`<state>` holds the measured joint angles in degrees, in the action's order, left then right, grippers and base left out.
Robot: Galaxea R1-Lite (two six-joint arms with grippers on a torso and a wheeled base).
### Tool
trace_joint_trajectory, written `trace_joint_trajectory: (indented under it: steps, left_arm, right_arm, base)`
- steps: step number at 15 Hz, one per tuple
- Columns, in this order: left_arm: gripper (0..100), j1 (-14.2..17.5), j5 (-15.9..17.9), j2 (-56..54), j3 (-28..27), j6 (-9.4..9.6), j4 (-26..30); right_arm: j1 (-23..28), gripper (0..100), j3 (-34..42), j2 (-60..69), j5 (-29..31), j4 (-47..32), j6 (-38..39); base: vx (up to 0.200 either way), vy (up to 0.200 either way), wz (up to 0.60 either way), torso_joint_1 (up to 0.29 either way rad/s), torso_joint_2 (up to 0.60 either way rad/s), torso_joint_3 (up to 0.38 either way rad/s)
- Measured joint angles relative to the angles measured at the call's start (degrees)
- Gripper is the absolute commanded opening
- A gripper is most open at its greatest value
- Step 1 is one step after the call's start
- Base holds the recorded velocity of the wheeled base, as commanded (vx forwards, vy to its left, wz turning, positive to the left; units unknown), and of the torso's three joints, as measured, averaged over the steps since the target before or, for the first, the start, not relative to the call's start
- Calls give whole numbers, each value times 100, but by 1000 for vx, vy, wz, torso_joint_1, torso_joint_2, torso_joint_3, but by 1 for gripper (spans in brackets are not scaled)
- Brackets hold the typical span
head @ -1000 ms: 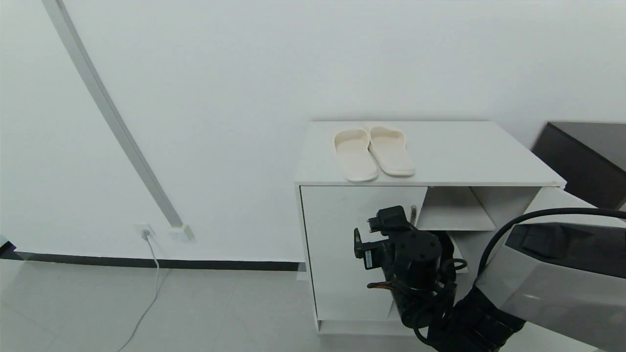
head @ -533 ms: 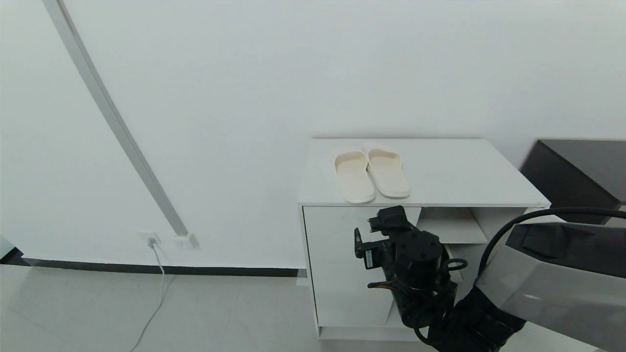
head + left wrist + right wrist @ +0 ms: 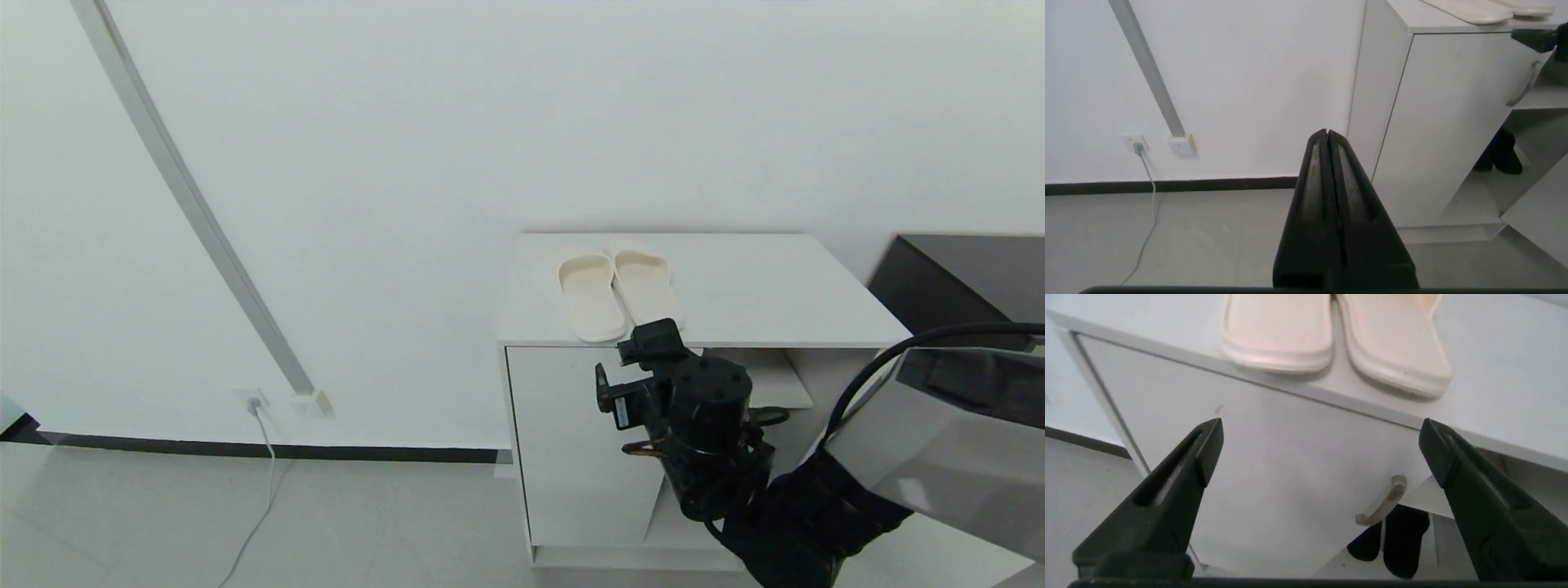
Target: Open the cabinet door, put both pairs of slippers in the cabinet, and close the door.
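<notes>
A cream pair of slippers (image 3: 616, 290) lies side by side on top of the white cabinet (image 3: 759, 286), near its front edge. In the right wrist view these cream slippers (image 3: 1331, 327) are just beyond my right gripper (image 3: 1319, 445), which is open and holds nothing. It hovers in front of the closed left door (image 3: 1257, 474), above the door handle (image 3: 1380, 508). The cabinet's right side stands open. A dark pair of slippers (image 3: 1396, 539) rests inside it on a lower shelf. My left gripper (image 3: 1327, 137) is shut and empty, low and to the left of the cabinet.
A black piece of furniture (image 3: 955, 278) stands right of the cabinet. A wall socket with a cable (image 3: 253, 402) and a slanted grey conduit (image 3: 188, 196) are on the left wall. Bare floor (image 3: 245, 523) lies left of the cabinet.
The head camera moved, so the cabinet sits lower and smaller in the picture. My right arm has risen a little, toward the cabinet's top edge.
</notes>
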<state>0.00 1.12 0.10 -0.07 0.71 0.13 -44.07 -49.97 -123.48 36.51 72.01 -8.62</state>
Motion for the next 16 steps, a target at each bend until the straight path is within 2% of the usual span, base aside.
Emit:
trace_joint_trajectory:
  steps: [5,6,8,16]
  left_arm:
    - [0,0,10,0,0,9,0]
    - [0,-2,11,0,0,9,0]
    - [0,0,11,0,0,9,2]
    - [0,0,21,0,-2,18,5]
  right_arm:
    - [129,100,-1373,680,-238,-3326,1165]
    - [177,100,-1596,746,-394,-3545,1337]
    - [284,100,-1790,796,-477,-3574,1386]
    - [416,100,-1847,551,-780,-3161,1381]
  base:
    - [0,0,0,0,0,0]
    - [0,0,0,0,0,0]
    - [0,0,0,0,0,0]
    - [200,0,0,4,0,1]
